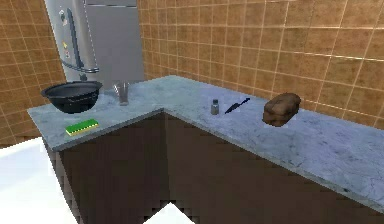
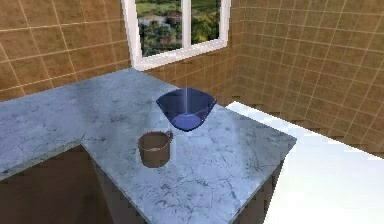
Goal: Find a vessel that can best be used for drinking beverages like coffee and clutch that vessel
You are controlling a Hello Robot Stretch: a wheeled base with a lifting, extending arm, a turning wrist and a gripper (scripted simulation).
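- Two cup-shaped things could be the vessel I'm after. One is a brown cup [image 2: 155,148] low in the middle of the arm side view. The other is a small grey cup [image 1: 121,92] in the forward view's upper left.
- The brown cup stands upright on a blue-grey surface [image 2: 90,120]. It is near but apart from a blue bowl [image 2: 187,108] just above and to its right in the frame. A window [image 2: 175,30] sits at the top centre.
- The grey cup stands on an L-shaped surface [image 1: 180,95], just right of a dark bowl [image 1: 71,95]. A green sponge [image 1: 81,127] lies below them near the edge, and a grey fridge [image 1: 100,40] rises behind.
- Farther right along that surface I see a small shaker [image 1: 214,105], a dark knife-like utensil [image 1: 237,104] and a brown loaf [image 1: 282,108].
- I cannot tell the pincer's state from these pictures.
- As I judge it, the finding is roughly done, since the brown cup lies on the side where the arm reaches. I must first settle which cup suits coffee best. The reach, the grasp and the lift are all left to do.
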